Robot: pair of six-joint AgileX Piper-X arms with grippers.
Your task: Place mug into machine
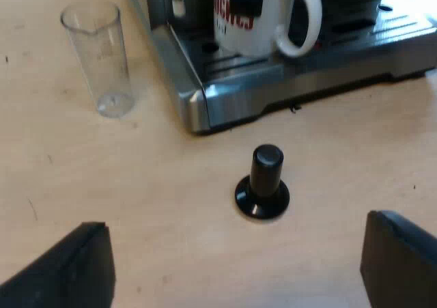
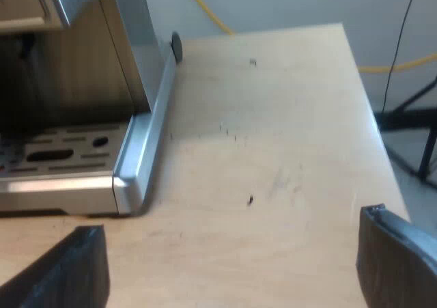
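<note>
Looking past your left hand (image 1: 235,253), you see its two black fingers (image 1: 68,270) spread wide above the tabletop (image 1: 136,185), with bare wood between them. Just ahead of that hand, in line with the gap between the fingers, the tamper (image 1: 263,182) with the black knob stands upright on its flat base, apart from everything else. Beyond the tamper, farther from the hand, is the front of the espresso machine (image 1: 273,93). The mug (image 1: 249,24) stands upright on the machine's drip tray (image 1: 369,38). It is white with red lettering, and its handle (image 1: 304,18) is turned along the machine's front rather than toward the hand. A dark shape overlaps the mug's upper part; you cannot tell what it is. Also ahead of the hand, off the machine's near corner, the measuring glass (image 1: 99,55) stands upright on the tabletop, clear, near the machine but not touching it. Your right hand (image 2: 231,253) is likewise spread, its fingers wide apart over open tabletop. Ahead of that hand, a metal corner of the machine's base sits on the tabletop, with the slotted grille of the drip tray behind it. Far beyond the hand, past the tabletop's edge, a yellow cable (image 2: 205,11) lies on the floor.
</note>
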